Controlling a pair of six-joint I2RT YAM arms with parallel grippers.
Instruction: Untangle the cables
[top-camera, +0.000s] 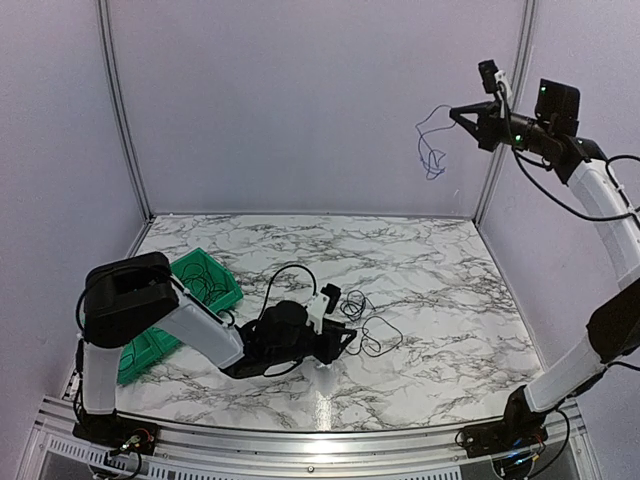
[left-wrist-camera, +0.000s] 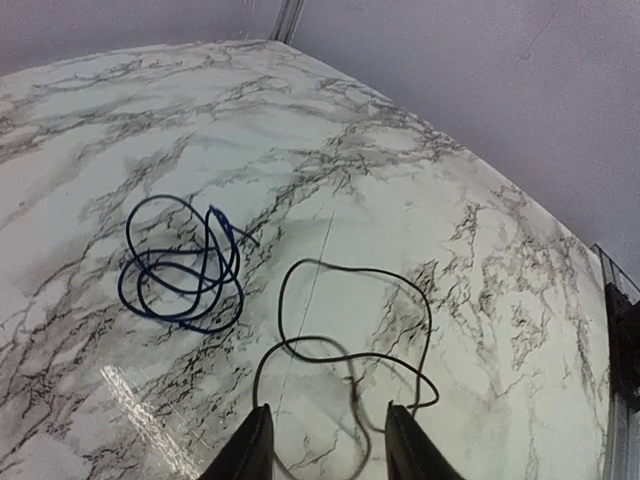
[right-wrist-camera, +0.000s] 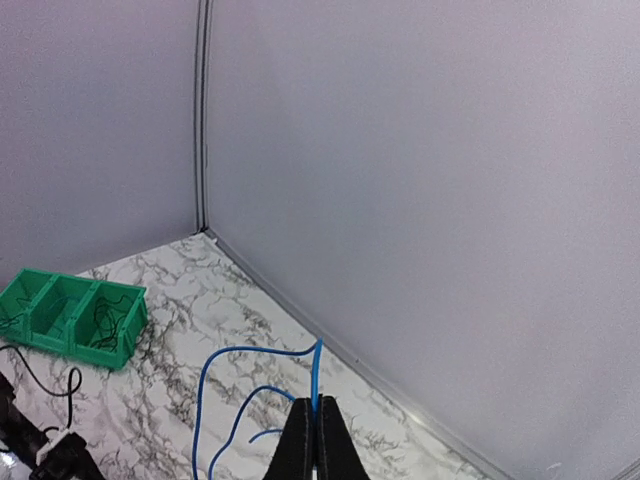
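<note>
My right gripper (top-camera: 455, 112) is raised high near the back right corner, shut on a thin blue cable (top-camera: 430, 150) that dangles in loops in the air. The right wrist view shows its jaws (right-wrist-camera: 316, 410) pinching that blue cable (right-wrist-camera: 205, 385). My left gripper (top-camera: 350, 340) is low over the table, open and empty. In the left wrist view its fingers (left-wrist-camera: 328, 445) straddle part of a black cable loop (left-wrist-camera: 352, 340) lying on the marble. A dark blue coiled cable (left-wrist-camera: 180, 265) lies apart, ahead to its left; it also shows from above (top-camera: 352, 303), next to the black loop (top-camera: 382, 338).
A green divided bin (top-camera: 228, 287) holding some thin black wires stands at the left of the table, with another green section (top-camera: 150, 350) by the left arm; the bin also shows in the right wrist view (right-wrist-camera: 75, 315). Grey walls enclose the marble table (top-camera: 450, 300).
</note>
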